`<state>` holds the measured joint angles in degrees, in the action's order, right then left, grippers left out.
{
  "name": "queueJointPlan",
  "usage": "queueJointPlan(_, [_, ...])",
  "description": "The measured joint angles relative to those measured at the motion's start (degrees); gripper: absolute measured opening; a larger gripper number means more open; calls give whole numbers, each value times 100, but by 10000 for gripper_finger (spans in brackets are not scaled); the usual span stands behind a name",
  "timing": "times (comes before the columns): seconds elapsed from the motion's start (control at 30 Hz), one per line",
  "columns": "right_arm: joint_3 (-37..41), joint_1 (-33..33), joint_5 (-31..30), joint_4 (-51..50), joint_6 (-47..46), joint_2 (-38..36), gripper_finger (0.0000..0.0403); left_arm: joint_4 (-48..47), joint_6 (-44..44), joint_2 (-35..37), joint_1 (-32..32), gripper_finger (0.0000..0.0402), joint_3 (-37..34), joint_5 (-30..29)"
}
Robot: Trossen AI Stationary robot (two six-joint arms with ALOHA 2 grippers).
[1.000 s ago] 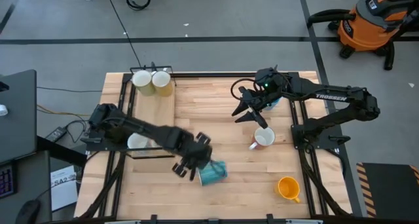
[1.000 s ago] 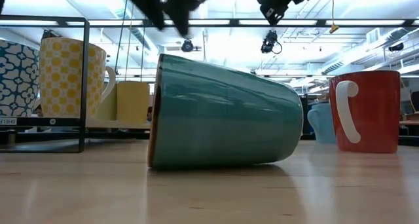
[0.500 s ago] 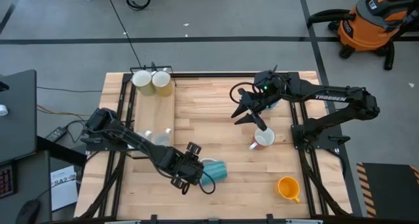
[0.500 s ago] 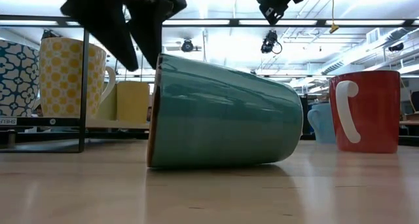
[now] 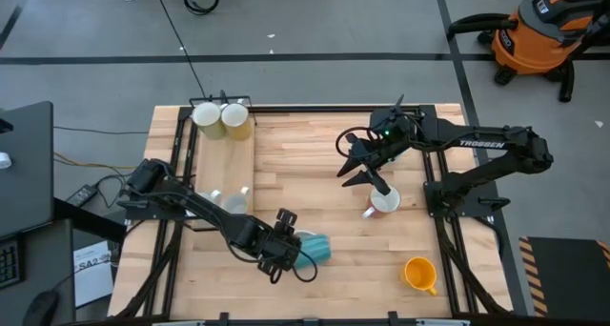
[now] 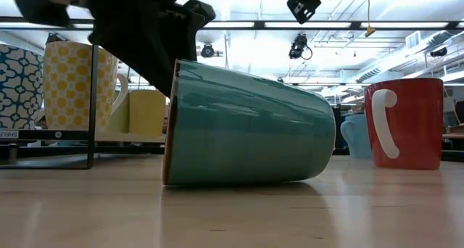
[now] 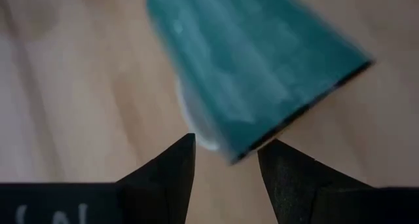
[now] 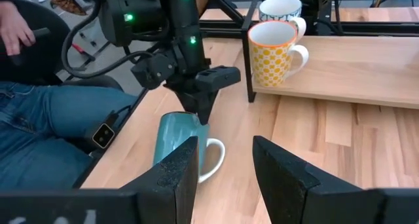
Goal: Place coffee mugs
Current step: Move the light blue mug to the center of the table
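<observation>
A teal mug (image 5: 313,250) with a white handle (image 8: 213,160) lies on its side on the table near the front, its open end toward the table's left. It also shows in the low view (image 6: 246,125). My left gripper (image 5: 283,253) is open and low at that open end, one finger (image 7: 173,168) on each side of the rim wall (image 7: 252,149). My right gripper (image 5: 364,169) is open and empty, in the air at the right above a red mug with a white handle (image 6: 406,121). A light blue mug (image 6: 354,135) stands behind the red one. My left gripper comes slanting down from the table's left at the top of the teal mug's rim (image 8: 196,119), fingers apart on either side of the wall. I cannot tell whether a finger touches the rim. The mug lies on its side on the table.
An orange mug (image 5: 419,274) stands at the front right. A black-framed wooden shelf (image 8: 340,73) at the left holds a yellow-patterned mug (image 8: 272,50), a blue-and-white mug (image 8: 278,8) and a pale yellow mug (image 6: 145,110). A seated person in jeans (image 8: 46,126) is beyond the table's near edge.
My left gripper has come down and toward the table's near edge to the open end of the teal mug. The mug has stayed lying where it was.
</observation>
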<state>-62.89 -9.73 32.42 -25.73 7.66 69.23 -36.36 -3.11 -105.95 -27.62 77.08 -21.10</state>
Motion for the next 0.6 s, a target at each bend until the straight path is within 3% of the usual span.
queueJointPlan(0.6, [0,4,-2,11,0,0,151,891,-74,-558,246,172,-4,-1])
